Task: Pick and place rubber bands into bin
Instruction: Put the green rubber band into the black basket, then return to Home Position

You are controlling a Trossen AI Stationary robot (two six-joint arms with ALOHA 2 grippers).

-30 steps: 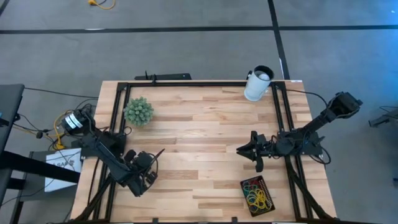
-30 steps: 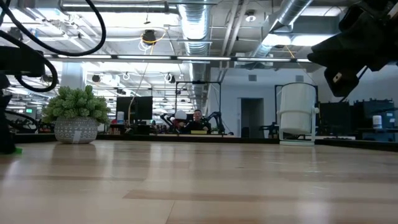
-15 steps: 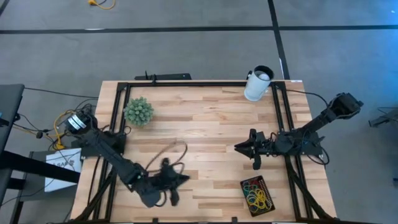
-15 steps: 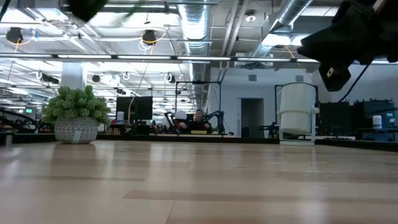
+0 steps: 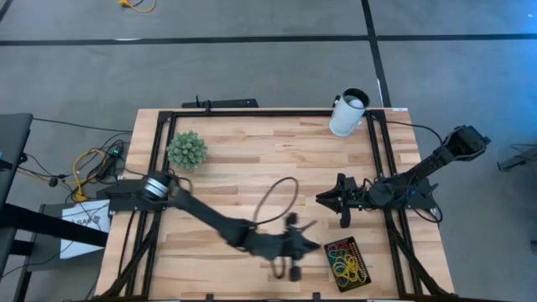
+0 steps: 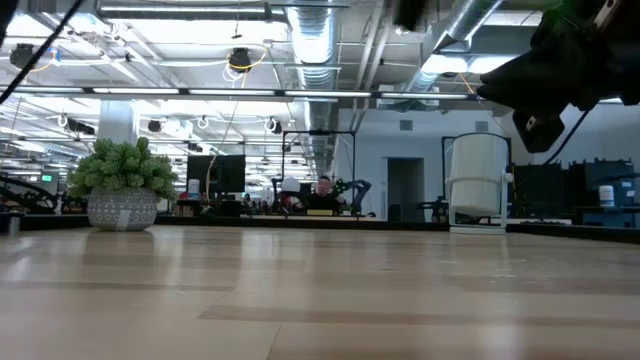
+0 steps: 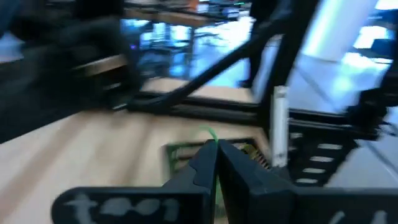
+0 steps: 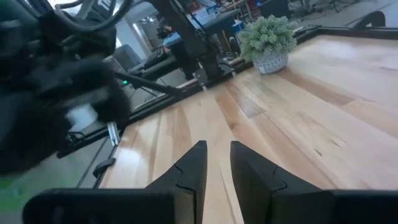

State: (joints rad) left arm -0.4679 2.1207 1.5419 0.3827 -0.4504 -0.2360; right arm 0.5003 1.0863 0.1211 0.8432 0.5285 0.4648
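Note:
The bin is a small black tray near the table's near right corner, with red, yellow and green rubber bands lying in it. My left arm reaches across the table's near side. My left gripper is just left of the bin, shut on a green rubber band. The left wrist view shows the bin straight ahead of the fingers. My right gripper waits open above the table, beyond the bin, with nothing between its fingers. My left gripper pinches the green rubber band between its two shut fingertips. Only a short green arc shows at the tips; the rest is hidden by the fingers. The fingers lie nearly level and point toward the table's right edge. The band is lifted clear of the table.
A potted plant stands at the far left and a white cup at the far right corner. Black frame rails run along the table's edges. A loop of the left arm's cable arches over the middle.
My left gripper has swung from the table's near left corner toward the right, along the near side, up to the bin. It has risen and tipped from pointing down to nearly level.

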